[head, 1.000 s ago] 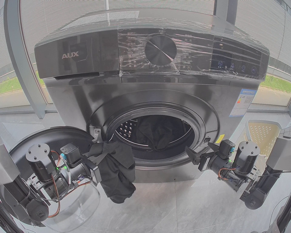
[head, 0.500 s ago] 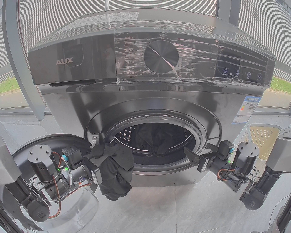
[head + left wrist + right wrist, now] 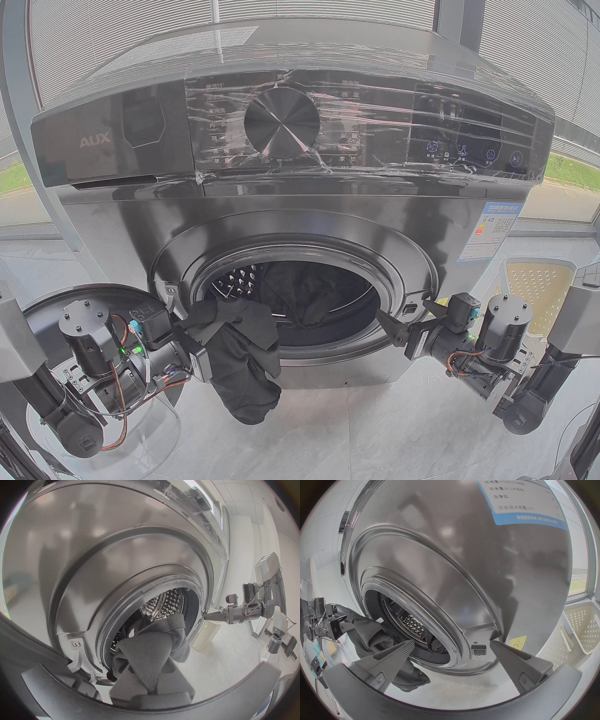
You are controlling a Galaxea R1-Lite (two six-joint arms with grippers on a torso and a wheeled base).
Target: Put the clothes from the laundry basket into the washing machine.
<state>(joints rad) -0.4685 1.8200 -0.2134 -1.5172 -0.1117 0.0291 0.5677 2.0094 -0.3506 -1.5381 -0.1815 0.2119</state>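
Observation:
The grey washing machine (image 3: 294, 206) stands in front of me with its round drum opening (image 3: 290, 300) uncovered. Dark clothes (image 3: 306, 290) lie inside the drum. My left gripper (image 3: 199, 337) is shut on a dark garment (image 3: 240, 356), held at the lower left rim of the opening. The cloth hangs down toward the floor and covers the fingers. In the left wrist view the garment (image 3: 150, 648) bunches right before the drum mouth. My right gripper (image 3: 406, 315) is open and empty beside the opening's right rim; its fingers (image 3: 393, 658) are spread wide.
The machine's door (image 3: 94, 300) is swung open to the left, behind my left arm. A cream perforated laundry basket (image 3: 540, 284) sits on the floor right of the machine, also seen as the basket (image 3: 581, 630). Bare tiled floor (image 3: 375, 431) lies before the machine.
The head view has shifted: the machine now looks nearer and sits further left. The left gripper still holds the garment by the opening's left rim; the right gripper stays open.

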